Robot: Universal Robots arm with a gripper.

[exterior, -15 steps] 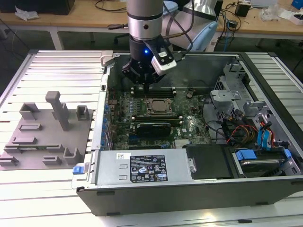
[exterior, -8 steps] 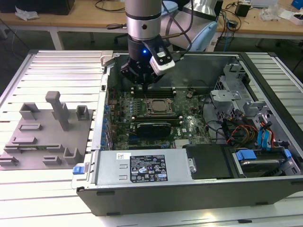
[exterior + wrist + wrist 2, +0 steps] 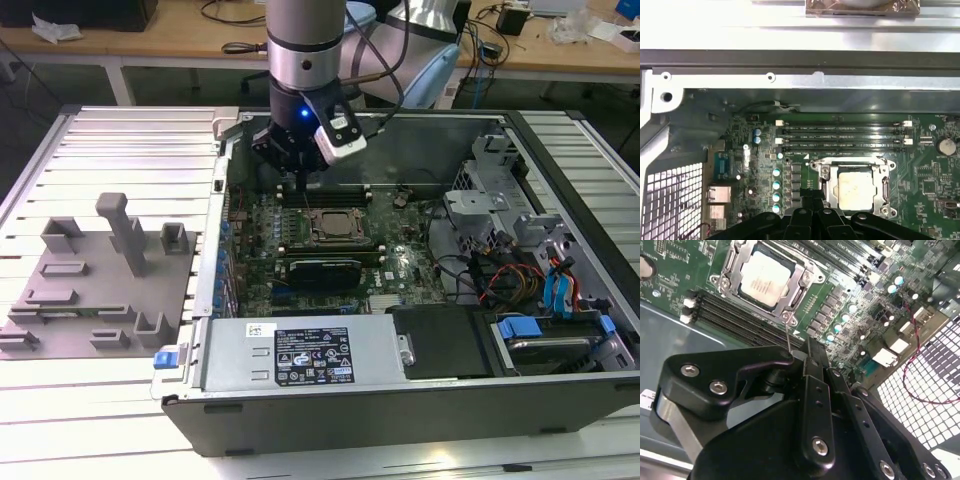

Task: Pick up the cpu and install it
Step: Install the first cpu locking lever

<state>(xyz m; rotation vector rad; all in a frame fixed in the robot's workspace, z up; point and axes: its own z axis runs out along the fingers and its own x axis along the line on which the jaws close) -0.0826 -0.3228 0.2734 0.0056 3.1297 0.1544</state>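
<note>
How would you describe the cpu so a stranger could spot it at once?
Look inside the open computer case at the green motherboard. Near its middle sits a metal-rimmed socket frame beside black memory slots. The cpu is the pale silver square inside that frame.

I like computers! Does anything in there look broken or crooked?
Nothing stands out. The cpu lies flat and straight inside its socket frame, and the claw hangs over the board near it.
</note>
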